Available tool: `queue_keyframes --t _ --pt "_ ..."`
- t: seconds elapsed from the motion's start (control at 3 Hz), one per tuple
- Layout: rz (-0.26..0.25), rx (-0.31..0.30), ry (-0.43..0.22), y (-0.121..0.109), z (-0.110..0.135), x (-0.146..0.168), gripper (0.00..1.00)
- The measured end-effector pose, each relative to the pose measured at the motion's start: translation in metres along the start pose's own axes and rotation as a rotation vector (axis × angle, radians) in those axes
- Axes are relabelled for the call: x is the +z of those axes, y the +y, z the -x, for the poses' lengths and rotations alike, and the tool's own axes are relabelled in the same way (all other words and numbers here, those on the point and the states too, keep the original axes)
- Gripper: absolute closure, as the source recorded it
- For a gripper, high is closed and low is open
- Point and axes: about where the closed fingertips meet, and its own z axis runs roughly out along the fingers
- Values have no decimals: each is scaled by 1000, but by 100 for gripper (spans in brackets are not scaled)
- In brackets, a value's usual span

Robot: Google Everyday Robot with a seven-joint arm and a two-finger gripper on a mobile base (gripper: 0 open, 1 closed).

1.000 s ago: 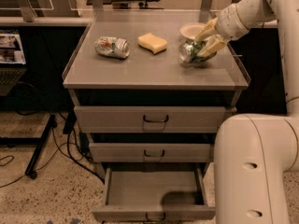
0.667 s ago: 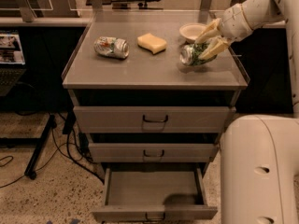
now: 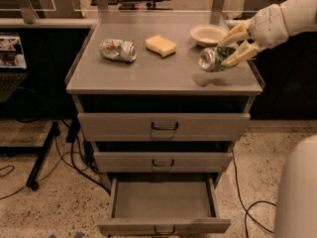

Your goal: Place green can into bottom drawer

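Above the cabinet top's point(image 3: 158, 76) right side, the gripper point(image 3: 225, 53) has its jaws clamped on the sideways green can point(image 3: 212, 59), held clear for carrying down to the open bottom drawer point(image 3: 163, 200).

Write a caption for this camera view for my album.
Gripper, jaws shut on the green can, holds it above the cabinet top at right; bottom drawer open below.

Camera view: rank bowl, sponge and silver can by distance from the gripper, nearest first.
The gripper is above the right end of the cabinet top, fingers closed on the green can.
1. Bowl: back right, just left of the gripper.
2. Sponge: middle of the top.
3. Silver can: left side, lying down.
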Motion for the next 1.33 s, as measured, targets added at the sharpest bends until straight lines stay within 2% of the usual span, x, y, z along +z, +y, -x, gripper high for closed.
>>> queue_keyframes --t 0.33,0.67,1.0,1.33 --pt "-211 -82 20 7 59 -83 100" --pt "-357 -123 31 20 110 -122 100" --pt "-356 -69 45 48 96 -121 100" --pt "-358 -66 44 51 96 -120 100"
